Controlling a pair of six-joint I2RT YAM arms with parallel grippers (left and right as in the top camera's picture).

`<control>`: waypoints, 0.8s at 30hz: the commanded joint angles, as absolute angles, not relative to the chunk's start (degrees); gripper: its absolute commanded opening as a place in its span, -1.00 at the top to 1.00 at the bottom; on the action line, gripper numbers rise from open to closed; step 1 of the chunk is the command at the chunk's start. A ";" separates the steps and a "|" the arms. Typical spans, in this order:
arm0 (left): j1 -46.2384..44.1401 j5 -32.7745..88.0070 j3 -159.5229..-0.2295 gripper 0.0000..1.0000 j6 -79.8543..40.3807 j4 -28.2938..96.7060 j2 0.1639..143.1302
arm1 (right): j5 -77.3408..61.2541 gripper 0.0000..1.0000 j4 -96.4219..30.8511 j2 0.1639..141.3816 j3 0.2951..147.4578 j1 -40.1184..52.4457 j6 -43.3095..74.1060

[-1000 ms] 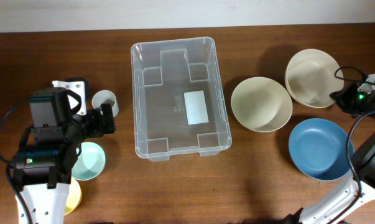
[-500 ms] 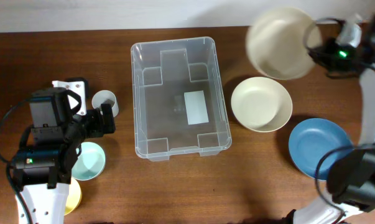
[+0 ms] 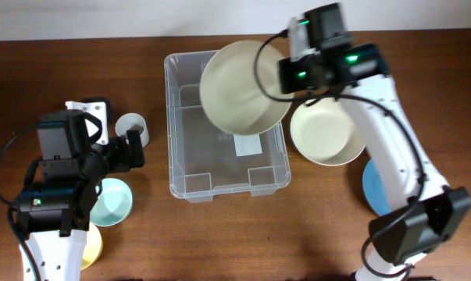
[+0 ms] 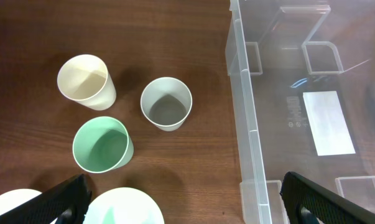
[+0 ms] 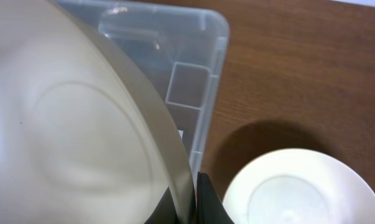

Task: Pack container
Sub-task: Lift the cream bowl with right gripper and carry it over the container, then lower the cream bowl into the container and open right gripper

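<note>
The right gripper (image 3: 284, 76), clamped on the rim of a cream bowl (image 3: 241, 87), hangs over the clear container (image 3: 190, 160). The container lies just below and to its left, long axis running away from the robot. The left gripper (image 4: 188, 202) hovers wide open alongside.

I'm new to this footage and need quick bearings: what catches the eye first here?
A big cream round bowl hangs above the far end of the large clear plastic rectangular container, pinched at its rim by the right end effector. Left of the container stand three small cups: a cream cup, a grey cup and a green cup.
</note>
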State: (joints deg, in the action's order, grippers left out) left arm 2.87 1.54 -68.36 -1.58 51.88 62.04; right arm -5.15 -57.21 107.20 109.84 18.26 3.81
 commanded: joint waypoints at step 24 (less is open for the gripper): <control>3.05 1.54 -69.67 -0.99 -2.13 52.60 62.13 | 3.73 0.92 -44.80 125.67 115.83 26.61 3.86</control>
State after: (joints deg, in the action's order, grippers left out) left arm 2.87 1.54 -68.36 -1.58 52.64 62.04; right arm 3.25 -45.76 124.01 114.34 26.26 3.05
